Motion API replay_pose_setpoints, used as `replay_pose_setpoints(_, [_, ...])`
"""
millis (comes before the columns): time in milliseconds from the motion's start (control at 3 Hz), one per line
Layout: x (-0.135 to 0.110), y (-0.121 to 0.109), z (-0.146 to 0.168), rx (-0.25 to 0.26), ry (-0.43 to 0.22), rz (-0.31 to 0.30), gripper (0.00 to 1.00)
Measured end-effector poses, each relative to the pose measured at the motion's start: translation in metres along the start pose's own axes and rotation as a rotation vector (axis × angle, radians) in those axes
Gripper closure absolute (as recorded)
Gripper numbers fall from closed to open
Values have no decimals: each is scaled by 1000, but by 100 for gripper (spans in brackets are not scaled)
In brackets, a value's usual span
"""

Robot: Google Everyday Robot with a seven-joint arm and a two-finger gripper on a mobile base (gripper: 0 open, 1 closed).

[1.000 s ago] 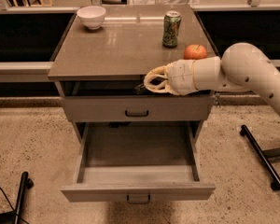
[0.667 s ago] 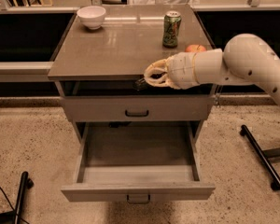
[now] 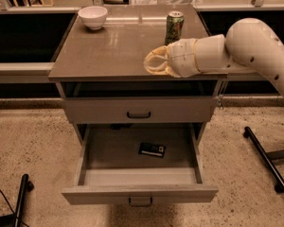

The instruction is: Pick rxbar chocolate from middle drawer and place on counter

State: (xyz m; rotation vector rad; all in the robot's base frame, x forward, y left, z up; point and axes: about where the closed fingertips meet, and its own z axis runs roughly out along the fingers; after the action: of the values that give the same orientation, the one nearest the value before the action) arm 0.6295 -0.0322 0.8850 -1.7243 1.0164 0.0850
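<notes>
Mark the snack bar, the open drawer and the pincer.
snack bar (image 3: 152, 149): camera view, middle of the black wrapper.
open drawer (image 3: 99, 194): camera view, left part of its front panel.
pincer (image 3: 152, 64): camera view, its tip, above the front right of the counter (image 3: 109, 51).

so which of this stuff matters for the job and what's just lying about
For the job: rxbar chocolate lying in the open middle drawer; counter; gripper above the counter's front right.
Lying about: white bowl; green can, both on the counter.
</notes>
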Motion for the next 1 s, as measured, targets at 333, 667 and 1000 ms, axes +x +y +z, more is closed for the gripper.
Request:
replay_pose_setpoints(333, [10, -5, 10, 5, 4, 19, 86])
replay_pose_setpoints(667, [25, 17, 15, 4, 0, 74, 61])
replay_pose_setpoints(1000, [53, 77, 37, -53, -7, 197, 39])
